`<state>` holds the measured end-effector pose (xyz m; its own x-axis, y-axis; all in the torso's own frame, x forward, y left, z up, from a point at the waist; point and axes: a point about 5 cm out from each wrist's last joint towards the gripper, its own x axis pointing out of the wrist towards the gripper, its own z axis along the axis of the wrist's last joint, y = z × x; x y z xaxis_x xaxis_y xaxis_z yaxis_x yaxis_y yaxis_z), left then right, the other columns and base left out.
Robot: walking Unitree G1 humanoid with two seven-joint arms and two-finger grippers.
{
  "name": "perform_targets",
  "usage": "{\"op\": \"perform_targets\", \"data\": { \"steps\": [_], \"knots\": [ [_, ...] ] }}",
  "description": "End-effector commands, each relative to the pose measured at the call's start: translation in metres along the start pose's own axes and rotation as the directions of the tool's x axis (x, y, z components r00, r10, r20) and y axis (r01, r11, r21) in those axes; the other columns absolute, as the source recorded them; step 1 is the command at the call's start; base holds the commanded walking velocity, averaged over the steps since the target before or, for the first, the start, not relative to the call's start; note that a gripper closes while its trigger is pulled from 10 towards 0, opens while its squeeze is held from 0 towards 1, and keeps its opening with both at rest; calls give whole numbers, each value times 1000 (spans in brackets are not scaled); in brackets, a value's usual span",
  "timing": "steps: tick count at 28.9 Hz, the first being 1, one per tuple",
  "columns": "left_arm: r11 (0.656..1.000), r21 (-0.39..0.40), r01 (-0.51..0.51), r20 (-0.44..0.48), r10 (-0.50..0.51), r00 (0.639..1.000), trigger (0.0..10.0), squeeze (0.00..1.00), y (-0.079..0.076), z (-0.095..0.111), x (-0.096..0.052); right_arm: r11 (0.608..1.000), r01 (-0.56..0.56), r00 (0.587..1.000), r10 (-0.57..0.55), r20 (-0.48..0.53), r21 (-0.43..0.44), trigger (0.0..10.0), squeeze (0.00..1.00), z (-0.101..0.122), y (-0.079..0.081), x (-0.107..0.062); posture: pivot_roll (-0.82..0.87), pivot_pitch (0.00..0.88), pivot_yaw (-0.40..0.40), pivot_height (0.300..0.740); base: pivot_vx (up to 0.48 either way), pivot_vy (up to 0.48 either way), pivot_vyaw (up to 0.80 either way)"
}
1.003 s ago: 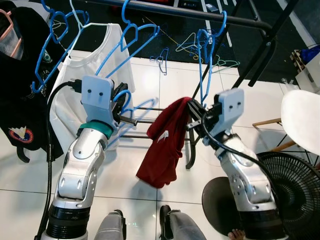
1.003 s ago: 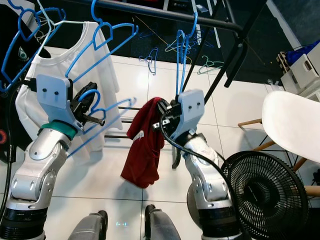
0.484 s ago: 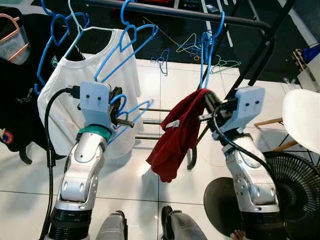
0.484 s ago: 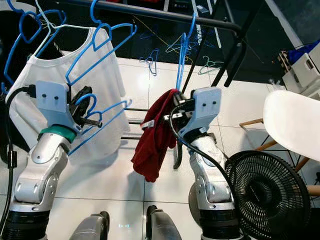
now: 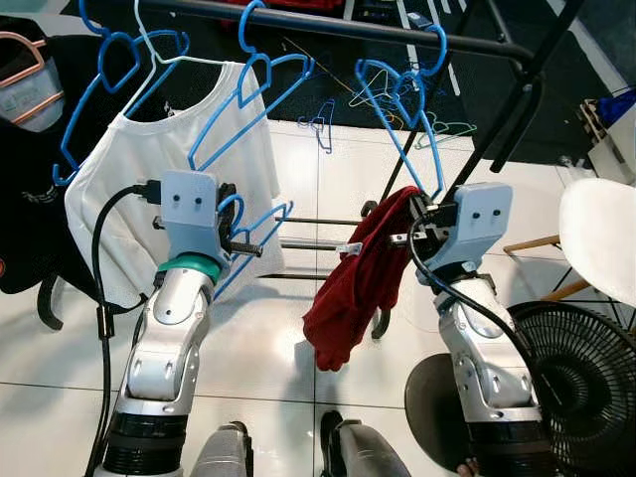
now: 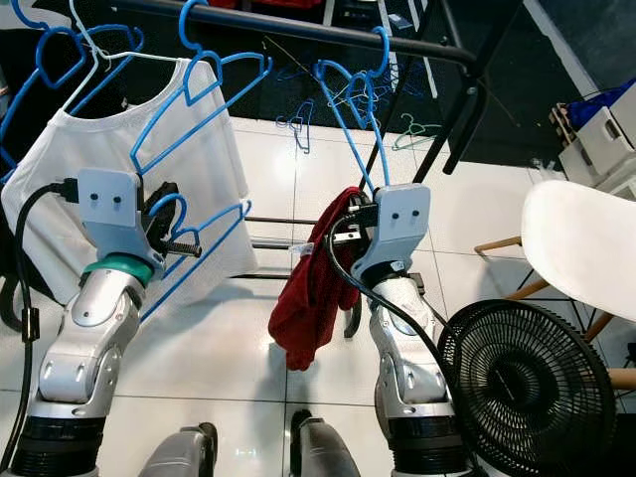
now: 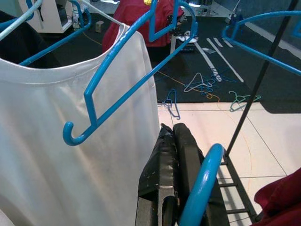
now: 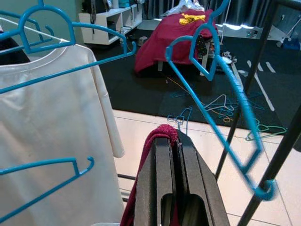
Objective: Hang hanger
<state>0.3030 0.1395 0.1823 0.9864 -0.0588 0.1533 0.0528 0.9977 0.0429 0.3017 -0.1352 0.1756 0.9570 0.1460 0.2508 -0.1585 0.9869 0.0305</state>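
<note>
Left gripper [image 7: 181, 141], jaws closed on blue hanger [image 5: 250, 231], well below rail [image 5: 397, 28], just beside white shirt [image 5: 149, 189]. Right gripper [image 8: 170, 141], jaws pinching red garment [image 5: 360, 278], below rail. Hanger likely light, stiff, smooth plastic, prone to swing; best hold near hook neck, hook free for rail.

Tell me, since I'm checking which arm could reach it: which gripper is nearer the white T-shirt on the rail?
Left. The left gripper, holding a blue hanger, sits just in front of the white T-shirt. The right gripper, shut on the red garment, is farther off, toward the rack's right end.
</note>
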Motion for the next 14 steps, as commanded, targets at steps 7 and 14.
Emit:
{"op": "perform_targets", "data": {
  "steps": [7,14],
  "knots": [
    [1000,7,10,7,-10,1000,10000,0,-2,0,2,998,-17,1000,16,21,61,10000,0,1,7,0,-45,85,-15,733,0,0,0],
    [1000,10,15,9,-15,1000,10000,0,-3,-2,1,998,-56,998,56,5,12,10000,0,-4,12,1,-39,91,-17,733,0,0,0]
  ]
}}
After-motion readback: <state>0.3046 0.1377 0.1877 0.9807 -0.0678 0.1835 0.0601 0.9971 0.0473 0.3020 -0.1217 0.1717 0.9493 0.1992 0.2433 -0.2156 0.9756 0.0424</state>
